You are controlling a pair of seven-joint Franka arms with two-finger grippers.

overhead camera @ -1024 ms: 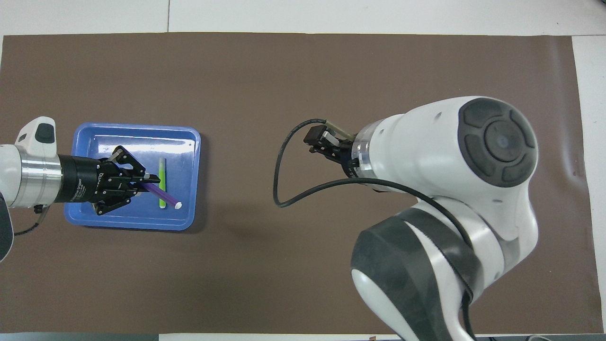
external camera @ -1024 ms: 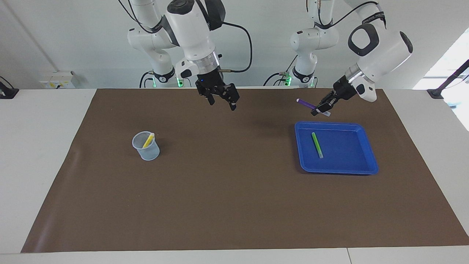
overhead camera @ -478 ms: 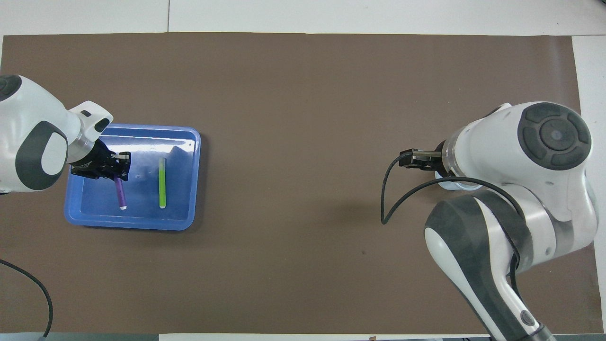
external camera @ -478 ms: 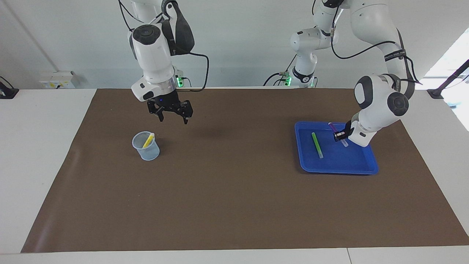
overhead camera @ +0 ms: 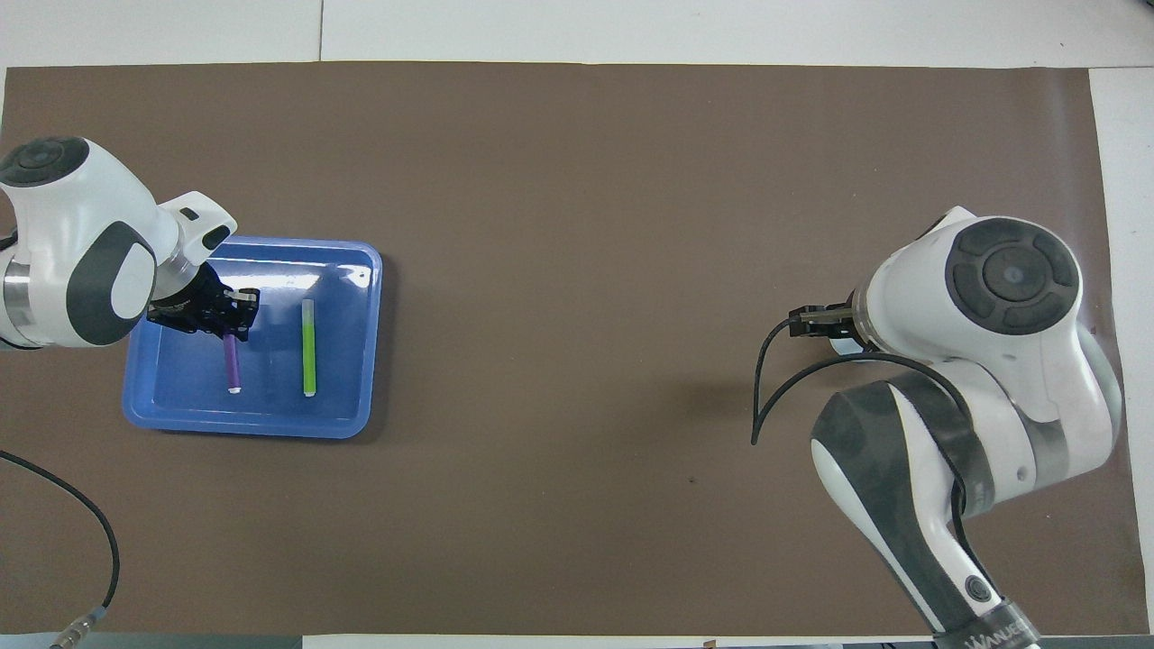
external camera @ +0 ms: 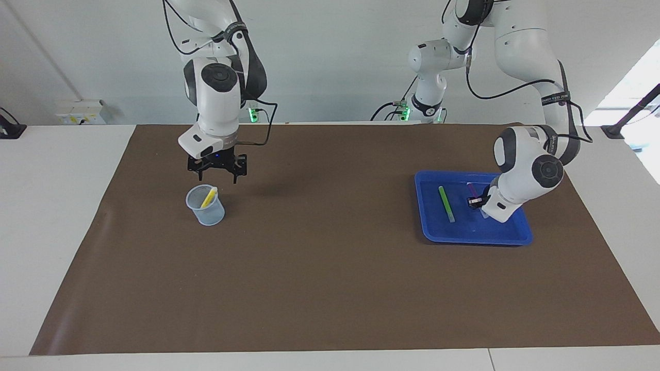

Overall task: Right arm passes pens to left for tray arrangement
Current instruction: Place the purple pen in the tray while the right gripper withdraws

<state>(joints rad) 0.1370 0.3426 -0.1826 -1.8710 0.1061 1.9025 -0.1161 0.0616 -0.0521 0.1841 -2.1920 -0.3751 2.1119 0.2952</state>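
Three pens are in view, described here from the left of the facing frame to the right.

At centre left of the facing frame, a small translucent cup (external camera: 205, 205) stands on the brown mat (external camera: 330, 268). The yellow pen (external camera: 209, 197) leans inside it, its top above the rim. The right gripper (external camera: 217, 170) hangs directly over the cup, pointing down, fingers spread wide apart and holding nothing. In the overhead frame this gripper juts left from the right arm (overhead camera: 983, 306) at centre right, and only a sliver of the cup shows.

The middle of the mat carries only the shadow of the right arm.

At centre right of the facing frame sits the blue tray (external camera: 508, 238), which appears at centre left of the overhead frame. The green pen (external camera: 446, 204) lies flat on the tray floor, running lengthwise from the tray's upper edge toward its lower edge in both frames. The purple pen (overhead camera: 232, 361) lies parallel to it, well apart, on the side toward the left arm's (external camera: 528, 170) base, pale end toward the lower edge of the overhead frame. The left gripper (overhead camera: 233, 315) is lowered into the tray and clamped on the upper end of the purple pen. Whether the pen's pale end touches the tray floor cannot be determined.
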